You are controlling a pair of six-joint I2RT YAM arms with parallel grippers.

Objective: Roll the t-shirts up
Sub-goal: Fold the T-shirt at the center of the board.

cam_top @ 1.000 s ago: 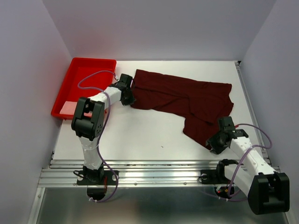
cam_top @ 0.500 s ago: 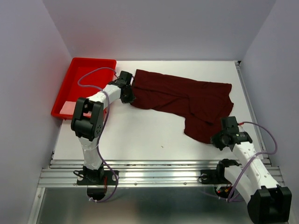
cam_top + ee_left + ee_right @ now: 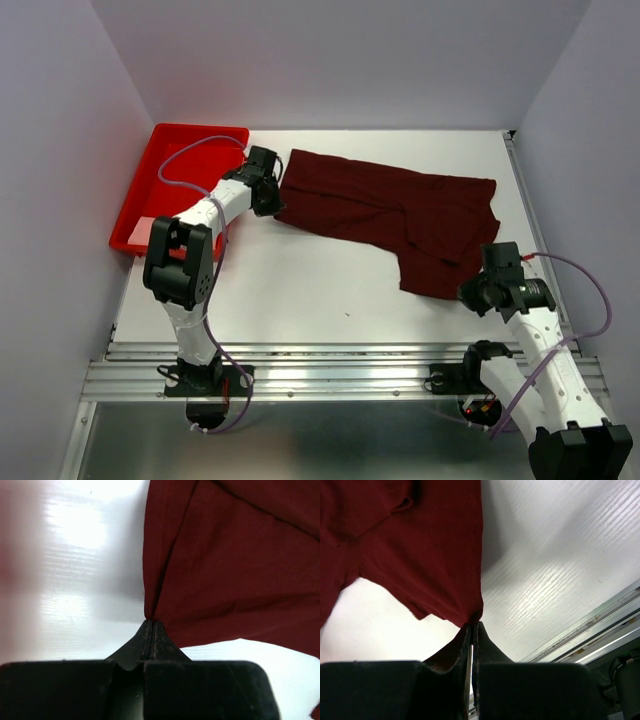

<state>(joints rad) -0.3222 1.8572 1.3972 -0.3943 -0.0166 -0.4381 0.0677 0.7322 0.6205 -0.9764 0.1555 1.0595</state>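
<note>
The dark maroon t-shirt (image 3: 390, 210) lies crumpled across the white table, stretched from upper left to lower right. My left gripper (image 3: 273, 203) is shut on the t-shirt's left edge; the left wrist view shows the cloth (image 3: 225, 570) pinched at the fingertips (image 3: 150, 625). My right gripper (image 3: 470, 295) is shut on the t-shirt's lower right corner; the right wrist view shows the cloth (image 3: 420, 550) held at the fingertips (image 3: 475, 627), hanging a little above the table.
A bright red tray (image 3: 185, 180) stands at the back left, beside the left arm. The table's metal front rail (image 3: 330, 365) runs along the near edge. Grey walls enclose the left, right and back.
My right gripper has moved right and slightly toward the back, pulling the t-shirt's lower corner with it. My left gripper has shifted slightly back and left with its edge.
</note>
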